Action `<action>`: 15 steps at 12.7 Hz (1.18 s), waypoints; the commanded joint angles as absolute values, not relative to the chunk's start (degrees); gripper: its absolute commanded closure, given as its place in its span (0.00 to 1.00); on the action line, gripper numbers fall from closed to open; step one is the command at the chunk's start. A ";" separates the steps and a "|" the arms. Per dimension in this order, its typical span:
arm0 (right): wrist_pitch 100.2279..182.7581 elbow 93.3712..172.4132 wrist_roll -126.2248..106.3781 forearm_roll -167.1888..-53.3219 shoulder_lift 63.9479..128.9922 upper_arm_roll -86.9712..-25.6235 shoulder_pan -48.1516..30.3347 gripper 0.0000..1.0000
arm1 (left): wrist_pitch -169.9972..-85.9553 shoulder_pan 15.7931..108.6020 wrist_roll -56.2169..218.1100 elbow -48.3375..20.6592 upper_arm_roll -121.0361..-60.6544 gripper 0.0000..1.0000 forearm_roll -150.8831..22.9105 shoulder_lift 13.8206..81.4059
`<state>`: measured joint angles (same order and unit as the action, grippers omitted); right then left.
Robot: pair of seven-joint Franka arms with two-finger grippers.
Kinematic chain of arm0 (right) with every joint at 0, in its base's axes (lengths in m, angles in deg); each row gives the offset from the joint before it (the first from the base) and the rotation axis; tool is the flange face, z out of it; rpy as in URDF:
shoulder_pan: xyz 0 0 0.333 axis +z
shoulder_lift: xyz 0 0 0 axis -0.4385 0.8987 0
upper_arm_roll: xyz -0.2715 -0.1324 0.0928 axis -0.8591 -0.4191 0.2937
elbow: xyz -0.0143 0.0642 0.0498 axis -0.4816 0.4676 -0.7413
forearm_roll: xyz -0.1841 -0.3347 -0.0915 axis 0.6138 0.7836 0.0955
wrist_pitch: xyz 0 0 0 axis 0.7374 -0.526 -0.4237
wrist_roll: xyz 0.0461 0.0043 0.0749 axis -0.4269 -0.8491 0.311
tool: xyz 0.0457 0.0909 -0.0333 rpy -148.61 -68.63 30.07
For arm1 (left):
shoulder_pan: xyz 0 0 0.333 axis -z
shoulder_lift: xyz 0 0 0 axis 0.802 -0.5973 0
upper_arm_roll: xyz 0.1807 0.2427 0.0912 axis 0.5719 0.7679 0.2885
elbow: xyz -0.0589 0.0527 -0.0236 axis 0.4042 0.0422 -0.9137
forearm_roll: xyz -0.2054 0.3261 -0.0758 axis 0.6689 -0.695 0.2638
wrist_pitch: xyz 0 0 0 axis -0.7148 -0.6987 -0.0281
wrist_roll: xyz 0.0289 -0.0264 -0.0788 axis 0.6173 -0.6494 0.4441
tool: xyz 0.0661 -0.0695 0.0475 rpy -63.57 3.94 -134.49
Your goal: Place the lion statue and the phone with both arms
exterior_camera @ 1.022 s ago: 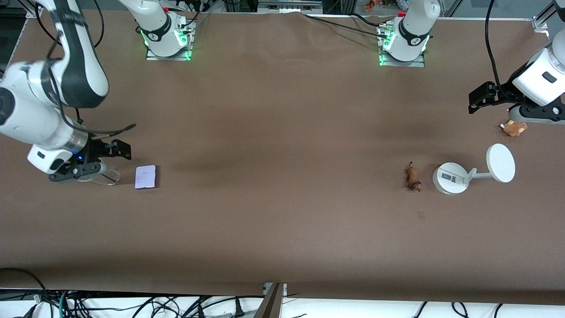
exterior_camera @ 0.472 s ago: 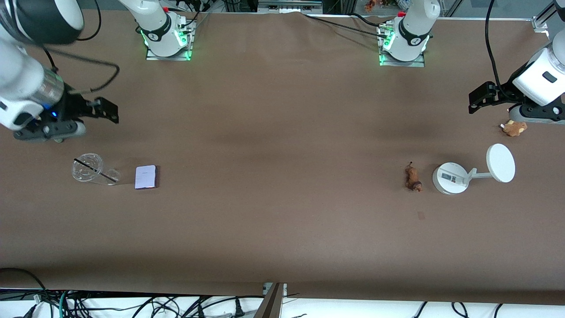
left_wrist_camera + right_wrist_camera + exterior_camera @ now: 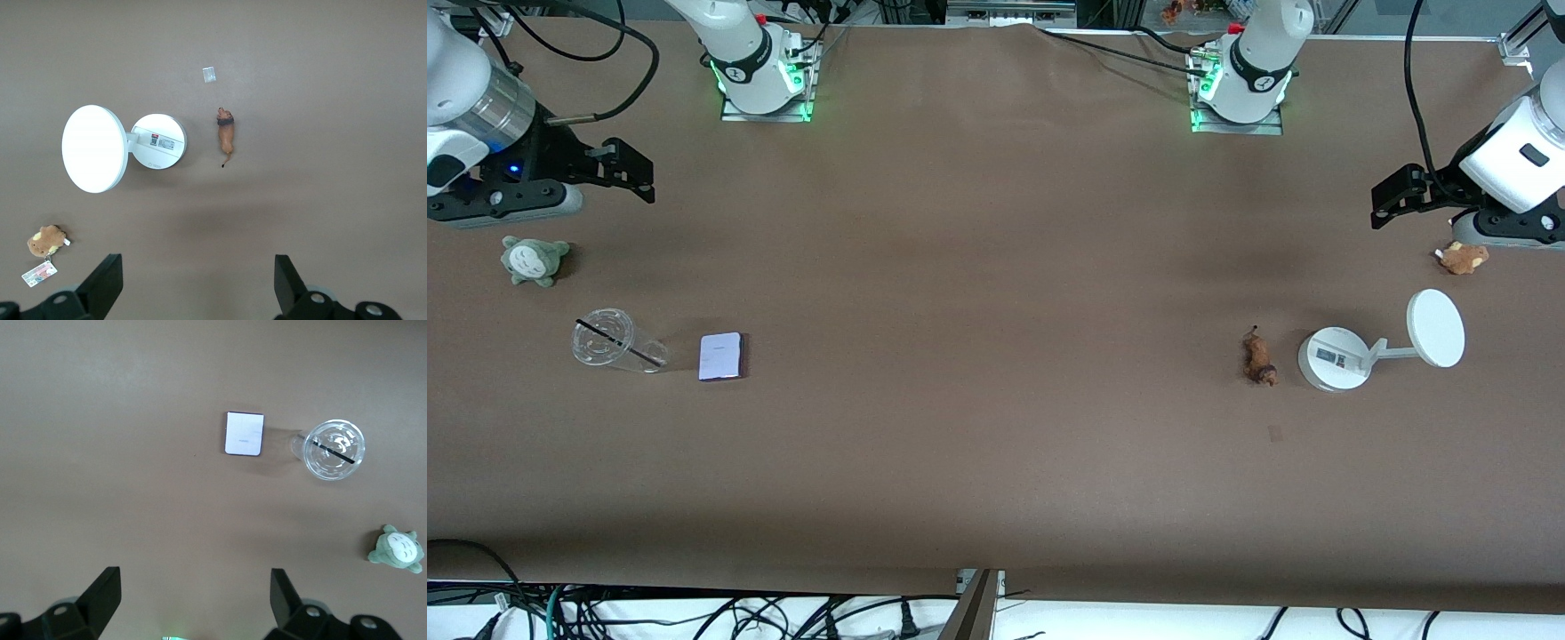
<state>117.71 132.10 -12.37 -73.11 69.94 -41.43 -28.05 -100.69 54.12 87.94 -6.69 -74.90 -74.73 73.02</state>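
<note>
The phone (image 3: pixel 721 356), a flat pale lavender rectangle, lies on the table toward the right arm's end, beside a clear cup; it also shows in the right wrist view (image 3: pixel 244 433). The lion statue (image 3: pixel 1259 357), small, brown-orange and with a thin dark tail, lies toward the left arm's end beside a white stand; it also shows in the left wrist view (image 3: pixel 226 133). My right gripper (image 3: pixel 636 173) (image 3: pixel 195 597) is open and empty, high over bare table, apart from the phone, the cup and the grey-green plush. My left gripper (image 3: pixel 1383 204) is open and empty, high over bare table, apart from the lion (image 3: pixel 198 280), the white stand and the tan plush.
A clear cup with a dark straw (image 3: pixel 609 340) stands beside the phone. A grey-green plush (image 3: pixel 534 260) sits farther from the front camera than the cup. A white round-based stand with a disc (image 3: pixel 1334 358) and a tan plush with a tag (image 3: pixel 1462 258) are near the lion.
My right gripper has lifted away from the cup and drawn back toward the table's end, uncovering the cup and the grey-green plush. The left arm has not moved.
</note>
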 commanded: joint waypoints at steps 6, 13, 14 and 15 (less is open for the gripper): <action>109.38 128.62 -12.76 -75.17 71.07 -46.45 -24.07 0.00 | -99.32 54.29 89.33 -4.83 -74.98 0.00 -73.42 72.27; 109.10 126.51 -12.84 -73.14 72.04 -46.28 -23.02 0.00 | -99.32 54.29 89.33 -4.83 -74.98 0.00 -73.42 72.27; 109.28 126.51 -12.85 -74.10 72.04 -46.28 -23.11 0.00 | -99.32 54.29 89.33 -4.92 -74.98 0.00 -73.42 72.27; 109.37 126.51 -13.02 -74.37 72.04 -46.28 -23.11 0.00 | -99.32 54.29 89.33 -4.92 -74.98 0.00 -73.42 72.27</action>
<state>110.08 128.39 -12.45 -73.53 71.20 -45.76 -23.68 -100.69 54.18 87.94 -6.69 -75.13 -74.73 73.02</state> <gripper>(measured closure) 0.000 0.000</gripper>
